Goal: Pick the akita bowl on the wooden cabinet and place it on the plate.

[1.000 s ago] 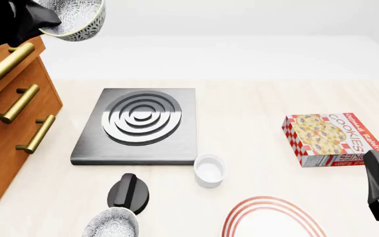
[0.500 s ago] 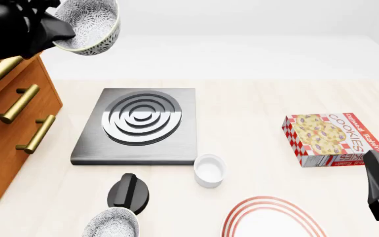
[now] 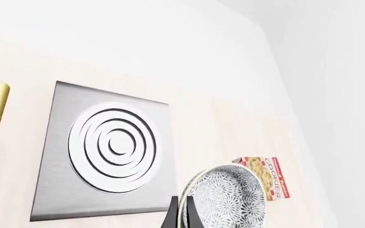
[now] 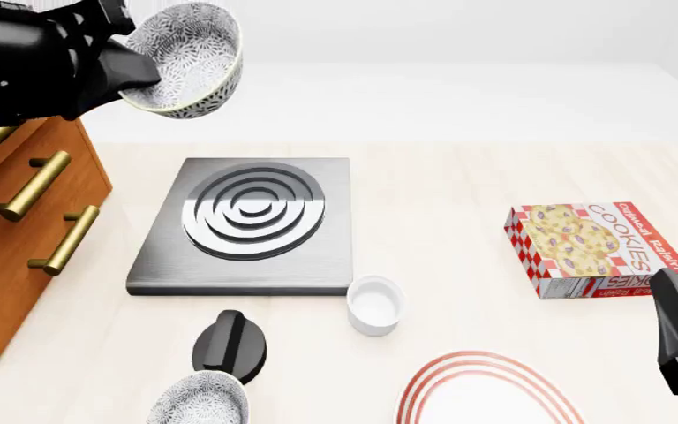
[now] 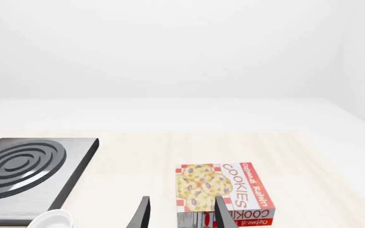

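bowl [image 4: 188, 57] hangs tilted in the air, its rim pinched by the left pincer [image 4: 127, 75], above the far edge of the stove slab [image 4: 248, 223] and just beside the cabinet [image 4: 15, 221]. plate [image 4: 490, 390] lies at the near edge of the surface [image 4: 457, 185]. right pincer [image 5: 181, 216] hovers with fingers parted, holding nothing, near the cookie box [image 4: 596, 248].

Colours and patterns
Akita bowl [image 4: 188, 58]: grey-white speckle; wooden cabinet [image 4: 10, 230]: orange-brown (brass handles); plate [image 4: 489, 392]: white, red rings.
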Tool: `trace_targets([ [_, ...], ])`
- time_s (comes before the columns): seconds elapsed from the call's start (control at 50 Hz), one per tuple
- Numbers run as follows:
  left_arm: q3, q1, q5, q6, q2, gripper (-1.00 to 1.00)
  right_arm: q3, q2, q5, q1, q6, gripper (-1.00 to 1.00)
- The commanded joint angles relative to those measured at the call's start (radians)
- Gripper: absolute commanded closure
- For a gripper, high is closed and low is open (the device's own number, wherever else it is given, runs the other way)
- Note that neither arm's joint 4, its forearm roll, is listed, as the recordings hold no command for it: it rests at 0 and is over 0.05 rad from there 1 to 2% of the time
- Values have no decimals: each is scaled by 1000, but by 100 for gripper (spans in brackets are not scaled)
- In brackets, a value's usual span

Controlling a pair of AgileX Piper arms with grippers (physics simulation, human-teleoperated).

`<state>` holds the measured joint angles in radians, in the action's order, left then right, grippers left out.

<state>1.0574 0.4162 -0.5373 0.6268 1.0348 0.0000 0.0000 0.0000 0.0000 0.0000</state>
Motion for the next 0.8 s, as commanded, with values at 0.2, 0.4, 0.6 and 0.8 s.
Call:
trace_targets([
  [0.2, -8, 76, -5, -20, -5, 100, 0, 0, 0, 0, 0, -100],
  [0.4, -20, 109, -5, -25, -3, 100, 0, 0, 0, 0, 0, -100],
  [0.6, -29, 137, -8, -22, 4, 100, 0, 0, 0, 0, 0, -100],
  [0.8, -31, 165, -17, -13, 10, 100, 0, 0, 0, 0, 0, -100],
])
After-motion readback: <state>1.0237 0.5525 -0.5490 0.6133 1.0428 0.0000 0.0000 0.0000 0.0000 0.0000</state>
